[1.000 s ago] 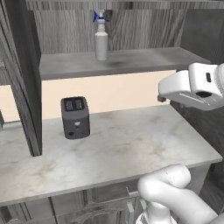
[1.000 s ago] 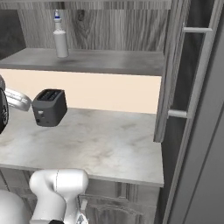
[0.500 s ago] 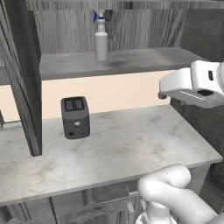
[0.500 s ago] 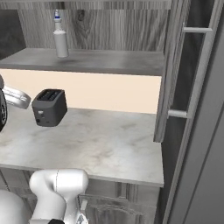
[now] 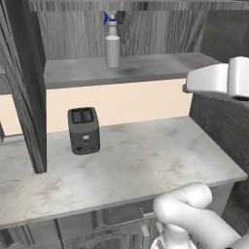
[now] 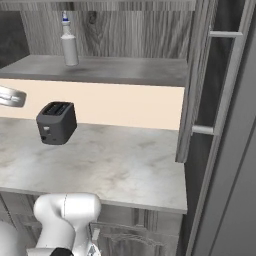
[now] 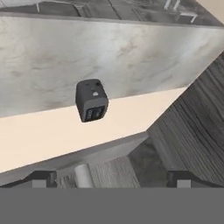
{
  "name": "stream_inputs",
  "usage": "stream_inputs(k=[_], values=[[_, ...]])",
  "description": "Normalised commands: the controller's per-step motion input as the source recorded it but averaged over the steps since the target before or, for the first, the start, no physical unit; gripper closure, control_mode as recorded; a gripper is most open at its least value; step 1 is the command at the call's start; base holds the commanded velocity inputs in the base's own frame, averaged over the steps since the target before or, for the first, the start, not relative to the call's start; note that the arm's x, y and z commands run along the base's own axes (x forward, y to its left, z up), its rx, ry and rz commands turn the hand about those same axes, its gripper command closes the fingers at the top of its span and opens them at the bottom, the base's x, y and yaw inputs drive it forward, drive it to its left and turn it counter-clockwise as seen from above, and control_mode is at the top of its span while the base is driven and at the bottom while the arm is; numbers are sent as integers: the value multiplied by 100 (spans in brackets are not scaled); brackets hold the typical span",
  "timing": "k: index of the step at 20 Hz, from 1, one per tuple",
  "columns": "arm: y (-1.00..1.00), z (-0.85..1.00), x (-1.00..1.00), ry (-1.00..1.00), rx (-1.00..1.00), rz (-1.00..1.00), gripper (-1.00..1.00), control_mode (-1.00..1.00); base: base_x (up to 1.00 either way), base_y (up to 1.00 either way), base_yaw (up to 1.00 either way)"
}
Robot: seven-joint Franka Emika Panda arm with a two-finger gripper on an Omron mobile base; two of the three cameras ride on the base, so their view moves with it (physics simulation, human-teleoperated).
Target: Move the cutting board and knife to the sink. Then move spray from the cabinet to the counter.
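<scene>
On the spray leg — no board or knife on this stretch of desk (image 5: 146, 165), so I'd judge the sink part done. Jaws wide open, holding nothing; gripper (image 7: 111, 178) is up at shelf height, facing the cabinet (image 5: 146, 68). Spray (image 5: 112, 41) stands upright on the open cabinet's shelf, back left. Next: line up on the bottle body, close around it, lift clear — then set it on the desk. Count: one spray, one toaster (image 5: 83, 130).

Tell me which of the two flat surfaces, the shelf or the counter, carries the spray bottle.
The shelf inside the open cabinet carries the spray, standing upright. The counter below carries the toaster instead.
</scene>
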Motion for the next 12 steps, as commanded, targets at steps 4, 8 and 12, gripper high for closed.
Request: stream_inputs(k=[4, 8, 12], values=[[-7, 39, -5, -8, -13, -16, -100, -100, 0, 0, 0], [-36, 5, -1, 0, -14, -22, -100, -100, 0, 0, 0], [-36, 0, 0, 0, -15, -19, -100, -100, 0, 0, 0]])
